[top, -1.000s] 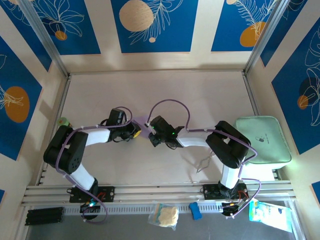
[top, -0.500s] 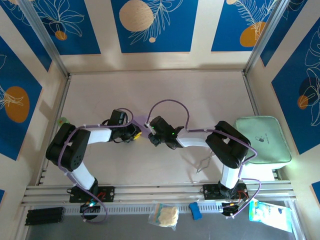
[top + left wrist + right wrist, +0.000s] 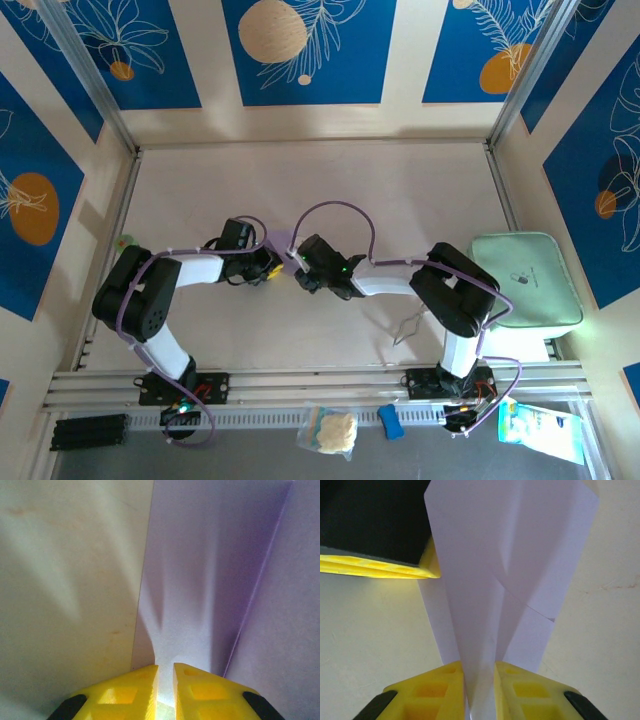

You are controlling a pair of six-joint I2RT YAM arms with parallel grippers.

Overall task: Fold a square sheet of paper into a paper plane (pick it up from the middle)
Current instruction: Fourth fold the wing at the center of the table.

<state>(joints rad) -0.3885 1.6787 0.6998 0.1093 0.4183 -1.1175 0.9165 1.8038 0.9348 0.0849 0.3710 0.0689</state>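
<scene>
Blue floral panels ring the pale bench [image 3: 400, 190], at whose middle my two grippers meet on the paper plane [image 3: 282, 244]. My left gripper [image 3: 165, 667] is at its edge, fingers nearly together. My right gripper [image 3: 479, 666] straddles the folded keel; whether it clamps, I cannot tell. The plane's long axis runs straight out from my right jaws, the left crossing it sideways; both arms are equally near.

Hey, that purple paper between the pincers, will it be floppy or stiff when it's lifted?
Probably light and floppy: the purple paper is thin and puckers just beyond the left pincer. Its creases likely stiffen it lengthwise, since a folded ridge rises from the right pincer without sagging. A hard squeeze would probably crumple it.
</scene>
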